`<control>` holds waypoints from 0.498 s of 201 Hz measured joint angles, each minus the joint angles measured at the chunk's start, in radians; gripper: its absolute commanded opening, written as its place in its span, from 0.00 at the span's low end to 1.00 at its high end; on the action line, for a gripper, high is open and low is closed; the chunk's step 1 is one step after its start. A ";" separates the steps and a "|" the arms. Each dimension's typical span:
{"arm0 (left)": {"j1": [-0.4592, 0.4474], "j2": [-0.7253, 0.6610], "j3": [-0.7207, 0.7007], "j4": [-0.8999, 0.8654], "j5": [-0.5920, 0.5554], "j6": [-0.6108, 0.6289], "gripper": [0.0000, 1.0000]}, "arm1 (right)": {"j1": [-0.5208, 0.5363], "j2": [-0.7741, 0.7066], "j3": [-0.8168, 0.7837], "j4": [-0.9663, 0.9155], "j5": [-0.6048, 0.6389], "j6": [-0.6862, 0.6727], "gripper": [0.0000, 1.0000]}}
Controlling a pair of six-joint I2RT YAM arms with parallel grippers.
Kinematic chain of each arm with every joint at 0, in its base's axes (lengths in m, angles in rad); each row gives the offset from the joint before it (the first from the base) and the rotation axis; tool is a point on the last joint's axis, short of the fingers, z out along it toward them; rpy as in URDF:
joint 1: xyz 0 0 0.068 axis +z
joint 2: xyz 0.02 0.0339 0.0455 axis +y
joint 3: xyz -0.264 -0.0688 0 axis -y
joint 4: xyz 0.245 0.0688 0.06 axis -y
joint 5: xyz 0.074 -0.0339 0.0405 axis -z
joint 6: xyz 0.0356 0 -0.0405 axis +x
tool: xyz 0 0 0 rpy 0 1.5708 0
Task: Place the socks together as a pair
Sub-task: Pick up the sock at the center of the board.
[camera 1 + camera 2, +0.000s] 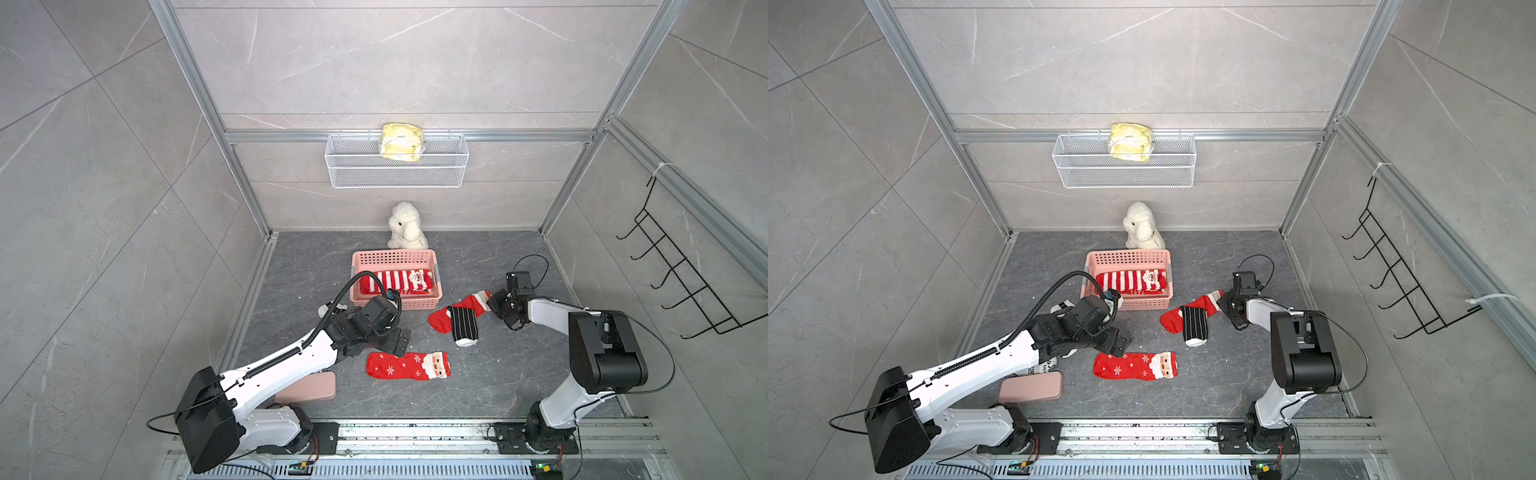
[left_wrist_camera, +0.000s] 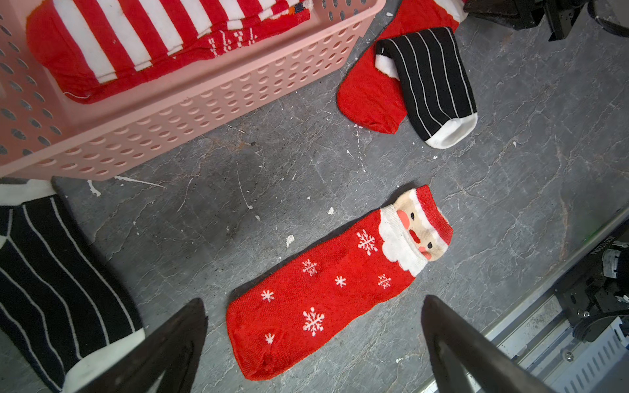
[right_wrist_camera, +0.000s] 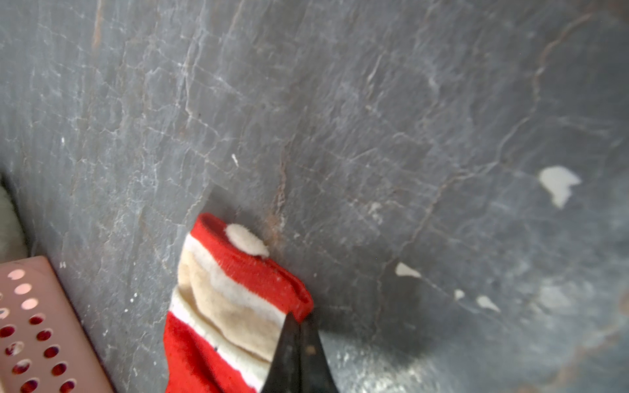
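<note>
red sock (image 3: pixel 245 268) cuff's pinched tight by the right hand (image 3: pixel 299 320) beside the basket (image 1: pixel 419 303), left hand (image 2: pixel 315 301) is held wide open over the Santa sock (image 2: pixel 326 289).

No legible text anywhere, faint markings on yellow packet (image 1: pixel 402 141) too small to read

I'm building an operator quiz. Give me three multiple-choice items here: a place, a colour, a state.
1. The red-and-white striped socks lie: A on the floor; B in the pink basket; C on the hooks.
2. The upper sock lying across the red sock is: A black with white stripes; B green; C yellow.
3. The right gripper is: A open; B shut on the plush toy; C shut on the red sock.
Key: B, basket walls surround them; A, thin white lines run along black fabric; C, closed jaws pinch its cuff.
</note>
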 measured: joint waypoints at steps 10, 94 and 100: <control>0.000 0.000 0.000 0.001 0.000 0.001 1.00 | 0.000 -0.007 0.006 -0.002 -0.009 -0.003 0.00; 0.000 -0.008 -0.003 0.007 0.003 0.019 1.00 | 0.029 -0.154 0.315 -0.113 -0.072 -0.122 0.00; 0.000 -0.010 -0.003 0.007 0.003 0.022 1.00 | 0.029 -0.159 0.341 -0.124 -0.079 -0.139 0.00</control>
